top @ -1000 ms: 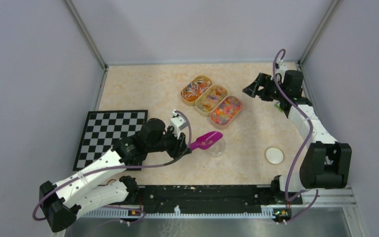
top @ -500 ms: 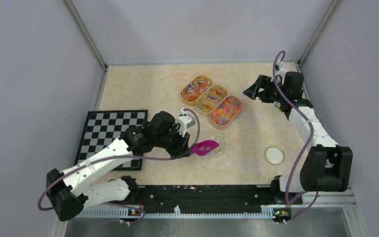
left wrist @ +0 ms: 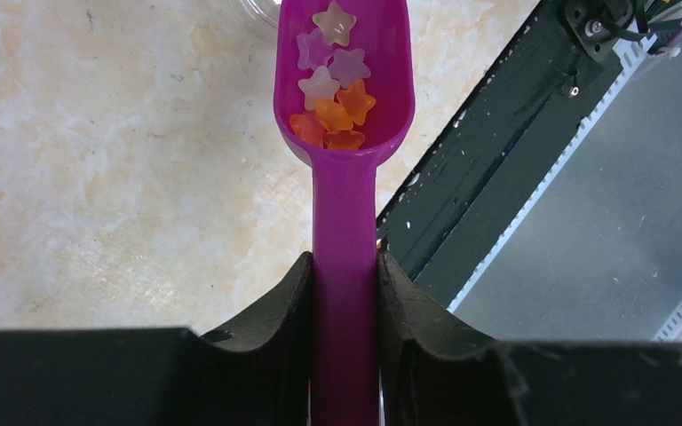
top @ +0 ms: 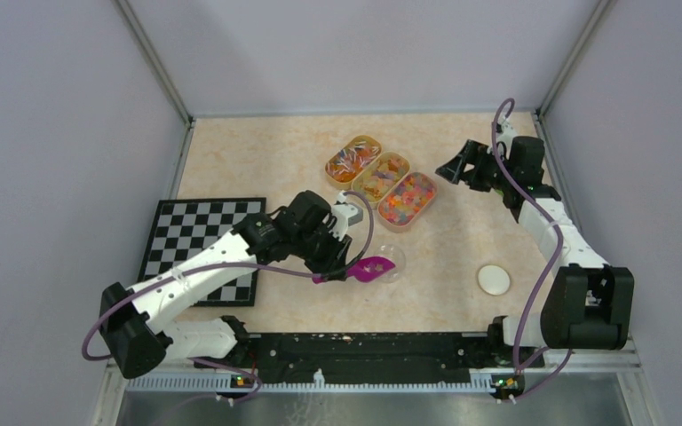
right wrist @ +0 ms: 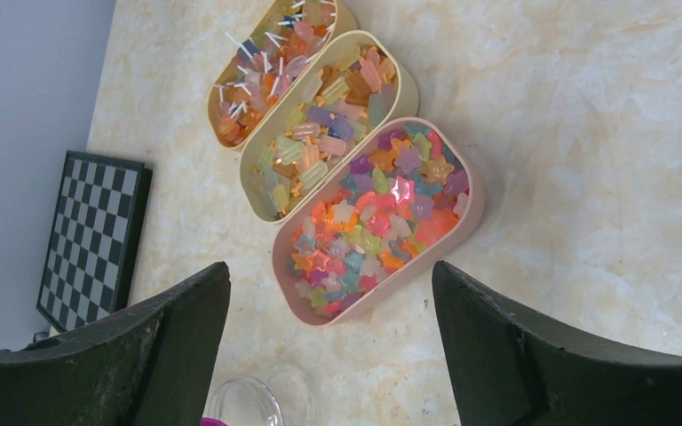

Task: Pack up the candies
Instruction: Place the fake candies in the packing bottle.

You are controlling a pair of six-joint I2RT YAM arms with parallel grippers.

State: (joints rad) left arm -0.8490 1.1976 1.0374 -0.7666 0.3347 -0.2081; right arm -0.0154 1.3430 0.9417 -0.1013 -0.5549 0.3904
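Note:
The candies lie in three oval trays: a pink tray [right wrist: 377,217] of star sweets [top: 408,199], a yellow tray [right wrist: 324,120] and a far tray [right wrist: 271,67] of sweets on sticks. My left gripper [left wrist: 344,284] is shut on the handle of the purple scoop [left wrist: 344,133], which carries several star candies [left wrist: 333,98]. The scoop's bowl [top: 375,266] hangs over a clear round jar [top: 389,262]. My right gripper [right wrist: 330,293] is open and empty, held above the table to the right of the trays [top: 448,170].
A black-and-white chessboard [top: 197,248] lies at the left. A white round disc [top: 492,279] lies at the front right. A black rail [top: 364,351] runs along the near edge. The jar's rim [right wrist: 244,399] shows in the right wrist view.

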